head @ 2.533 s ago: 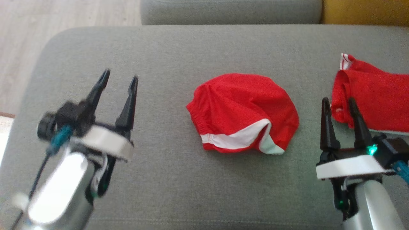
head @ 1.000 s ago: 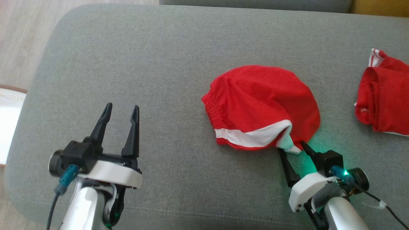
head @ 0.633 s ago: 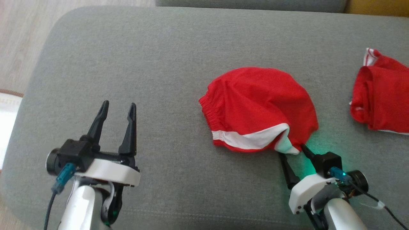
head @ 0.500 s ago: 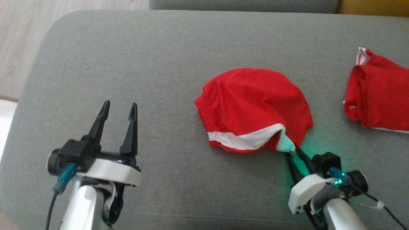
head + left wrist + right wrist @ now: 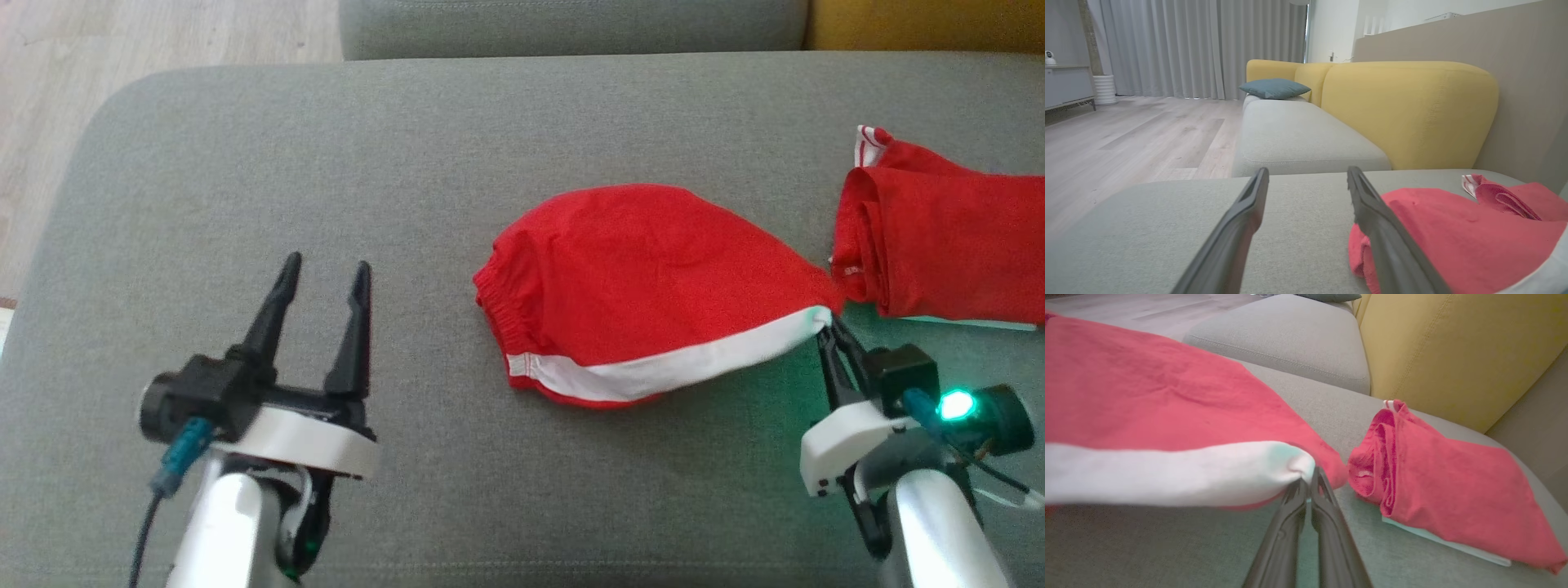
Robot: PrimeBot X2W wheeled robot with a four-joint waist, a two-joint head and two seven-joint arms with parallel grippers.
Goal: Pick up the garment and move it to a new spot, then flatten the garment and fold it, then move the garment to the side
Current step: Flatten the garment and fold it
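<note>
So the left hand (image 5: 326, 263) hangs over the bare left part of the sofa cushion (image 5: 408, 163), fingers apart, nothing in it, same as a second ago. The red shorts (image 5: 645, 269) lie mid-cushion. The new bit is at their right end. The right hand (image 5: 827, 328) was open around the white-striped corner (image 5: 804, 322) a moment back. Now it's pinched together on that corner and has tugged it rightward, so the stripe runs out straight. Looks to me like the grab is only half done and the left hand has still to take the left end. Far right, a second red garment (image 5: 939, 253) lies just beside that corner. No real containers here; the cushion carries both.
</note>
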